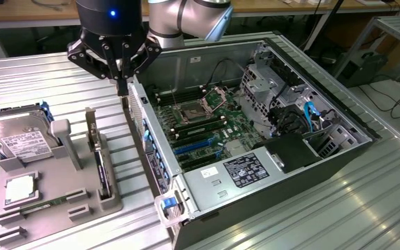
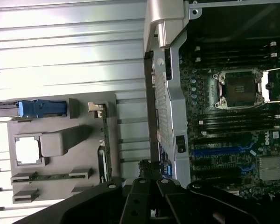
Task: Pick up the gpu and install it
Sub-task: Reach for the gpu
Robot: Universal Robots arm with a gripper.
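Gpu (image 1: pixel 100 166): upright in holder (image 1: pixel 47 179) on tabletop (image 1: pixel 325 208), beside case (image 1: pixel 186 65). Not picked up, not installed. End effector (image 1: pixel 121 86): closed, empty, above case wall, near gpu. Slots (image 1: pixel 189 148): unfilled.

The grey robot arm (image 1: pixel 186 18) runs off the exterior view's top edge, and the body of the black gripper (image 2: pixel 151 169) is cut by the wrist view's border. The thin black expansion card with a pale metal bracket (image 1: pixel 100 164) stands on edge in the grey moulded tray (image 1: pixel 61 179), so its faces are hidden. The hard drive caddy on the tray is clipped at the exterior view's left. Print on the white label of the silver power supply (image 1: pixel 245 172) is too small to read.
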